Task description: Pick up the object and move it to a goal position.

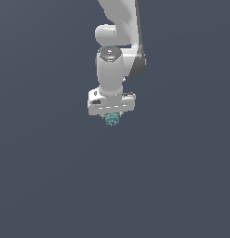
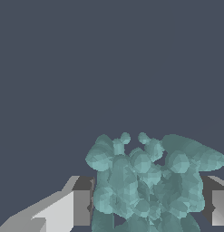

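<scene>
The object point(image 1: 111, 119) is a tiny teal-green knobbly cluster showing just under the white hand of the arm, in the middle of the exterior view. My gripper point(image 1: 111, 118) is shut on it; the fingers are mostly hidden by the hand there. In the wrist view the object point(image 2: 147, 181) fills the space between the two grey fingers point(image 2: 79, 207), which press on its two sides, and my gripper point(image 2: 149, 206) holds it against a plain dark grey background.
Only a flat dark grey-blue surface point(image 1: 51, 176) surrounds the arm in both views. No goal marker or other object shows.
</scene>
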Robot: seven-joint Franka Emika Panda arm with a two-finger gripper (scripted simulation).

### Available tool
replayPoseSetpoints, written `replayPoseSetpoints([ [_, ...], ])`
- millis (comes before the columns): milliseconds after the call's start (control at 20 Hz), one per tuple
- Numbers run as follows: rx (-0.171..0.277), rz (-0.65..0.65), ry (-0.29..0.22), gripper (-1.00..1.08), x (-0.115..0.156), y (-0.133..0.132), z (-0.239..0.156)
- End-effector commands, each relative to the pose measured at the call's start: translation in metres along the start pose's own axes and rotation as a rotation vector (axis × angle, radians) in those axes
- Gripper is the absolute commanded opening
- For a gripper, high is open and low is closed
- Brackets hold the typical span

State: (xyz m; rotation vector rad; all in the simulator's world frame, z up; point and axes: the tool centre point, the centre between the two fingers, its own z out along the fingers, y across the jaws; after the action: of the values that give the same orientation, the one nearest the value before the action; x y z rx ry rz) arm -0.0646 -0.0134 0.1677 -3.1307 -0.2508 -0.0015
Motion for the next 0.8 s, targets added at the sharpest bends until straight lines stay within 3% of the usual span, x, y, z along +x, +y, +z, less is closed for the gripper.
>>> replayPoseSetpoints([
  [0, 0.000, 0.000, -0.001, -1.00, 0.008, 0.006, -0.024],
  [750, 0.000, 0.000, -0.001, -1.00, 0.054, 0.037, -0.144],
])
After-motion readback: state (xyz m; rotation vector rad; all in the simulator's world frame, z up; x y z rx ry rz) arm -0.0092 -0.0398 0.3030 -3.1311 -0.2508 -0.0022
